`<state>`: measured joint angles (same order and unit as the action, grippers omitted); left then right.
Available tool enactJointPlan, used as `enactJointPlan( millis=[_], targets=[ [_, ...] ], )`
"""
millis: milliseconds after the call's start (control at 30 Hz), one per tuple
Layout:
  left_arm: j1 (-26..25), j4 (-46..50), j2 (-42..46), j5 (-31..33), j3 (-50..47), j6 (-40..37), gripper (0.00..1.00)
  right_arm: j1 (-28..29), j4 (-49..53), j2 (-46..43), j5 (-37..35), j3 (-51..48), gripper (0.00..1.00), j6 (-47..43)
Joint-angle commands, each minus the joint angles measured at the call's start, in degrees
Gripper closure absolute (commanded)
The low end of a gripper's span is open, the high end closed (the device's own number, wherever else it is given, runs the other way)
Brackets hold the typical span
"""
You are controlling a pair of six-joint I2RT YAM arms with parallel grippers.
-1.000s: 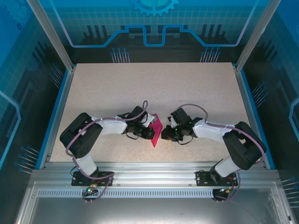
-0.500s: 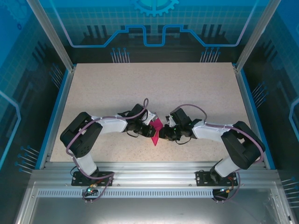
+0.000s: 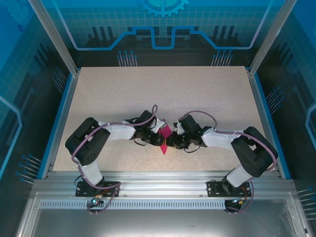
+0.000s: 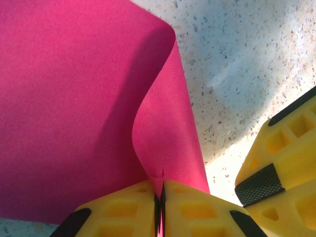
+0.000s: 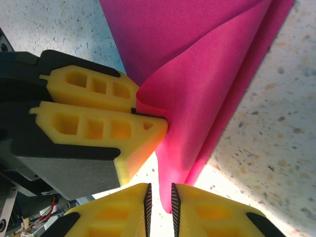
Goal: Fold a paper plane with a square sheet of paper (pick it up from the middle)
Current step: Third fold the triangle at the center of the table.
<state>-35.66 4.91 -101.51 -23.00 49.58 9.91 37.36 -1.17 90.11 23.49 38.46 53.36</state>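
**Left fingers point(image 4: 123, 210) pinch the square sheet of paper point(image 4: 64, 98); right fingers point(image 5: 212, 217) bracket its lower tip**

Pressed together in the left wrist view, the left arm's yellow fingers clamp a fold of the magenta sheet right at their tips. From that pinch the paper curls up and away in a loose S-shaped bend, with one broad flap spreading to the left. A narrower flap runs up beside the speckled table point(image 4: 247, 74).

From the right wrist, the same left fingers point(image 5: 98, 123) come in from the left and grip the sheet point(image 5: 207, 64) where its layers meet. The right arm's own fingers stand almost closed, with only a thin slot between them. The sheet's lower corner hangs in that slot, close against one pad, but whether they actually squeeze it I cannot tell.

From above, the two arms reach toward each other near the front middle of the table point(image 3: 163, 94). The sheet point(image 3: 164, 145) shows as a slim pink wedge between their tips, with its point toward the near edge.
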Motion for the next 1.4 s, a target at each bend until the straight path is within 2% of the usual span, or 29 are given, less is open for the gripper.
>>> enactJointPlan(
  millis=[0, 300, 633, 1033, 1367],
  targets=[
    [0.67, 1.81, -1.12, -0.31, 1.93, -2.08, 0.87, 1.21, -4.81, 2.27, 2.84, -1.32, 0.80, 2.52],
    [0.66, 2.00, -1.21, -0.37, 2.06, -2.19, 0.87, 1.89, -6.75, 4.94, 2.94, -1.43, 0.83, 3.68],
    [0.61, 2.10, -2.35, -1.04, 2.56, -2.17, 0.87, 1.92, -4.25, 6.88, 0.42, -1.50, 0.83, 3.11],
    [0.63, 2.48, -2.11, -2.84, 2.21, -1.22, 0.86, 3.45, -1.70, 0.43, 1.38, -0.80, 0.81, 2.23],
    [0.62, 2.48, -2.45, -3.10, 2.23, -1.09, 0.85, 5.04, -4.35, 5.42, -0.39, -2.03, 0.82, 4.70]
  ],
)
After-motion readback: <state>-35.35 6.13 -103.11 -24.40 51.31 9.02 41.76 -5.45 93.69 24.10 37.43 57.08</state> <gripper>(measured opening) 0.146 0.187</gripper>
